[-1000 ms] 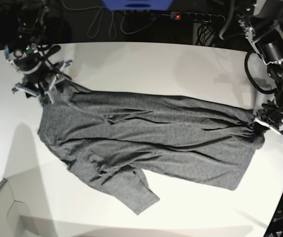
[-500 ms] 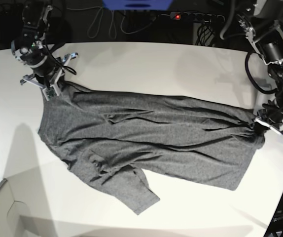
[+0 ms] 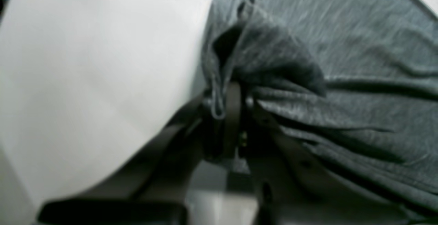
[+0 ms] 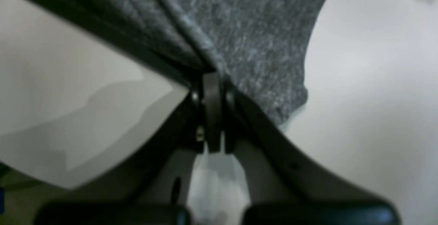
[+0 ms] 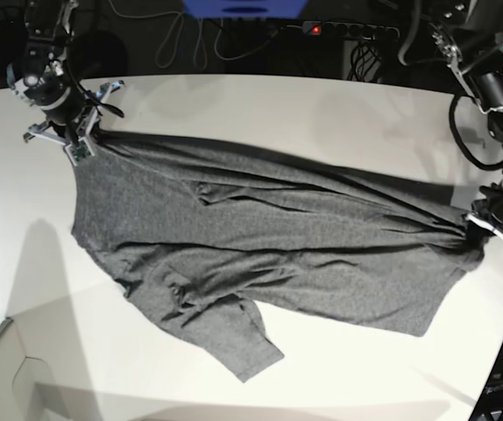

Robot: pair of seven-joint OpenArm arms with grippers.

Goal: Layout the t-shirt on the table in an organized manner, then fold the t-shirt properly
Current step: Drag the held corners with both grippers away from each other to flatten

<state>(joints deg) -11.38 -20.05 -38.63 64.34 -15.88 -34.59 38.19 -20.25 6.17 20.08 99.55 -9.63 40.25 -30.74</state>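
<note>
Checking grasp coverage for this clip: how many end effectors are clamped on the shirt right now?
2. The right end effector pinches the heather dark-grey knit t-shirt at its far-left corner; the left end effector pinches bunched fabric at the right edge.

1 t-shirt [image 5: 260, 246], 1 table [image 5: 260, 110], 2 tools.

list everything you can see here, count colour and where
t-shirt: one, heather dark grey, spread across the middle of the table, pinched at two opposite ends
table: one, white, under the shirt
power strip: one, dark with a red light, behind the table's far edge
cables: several, pale, on the dark floor behind the table
blue object: one, top edge of the base view, cut off
left gripper: one, dark, shut on the shirt's edge
right gripper: one, dark, shut on the shirt's other end
</note>
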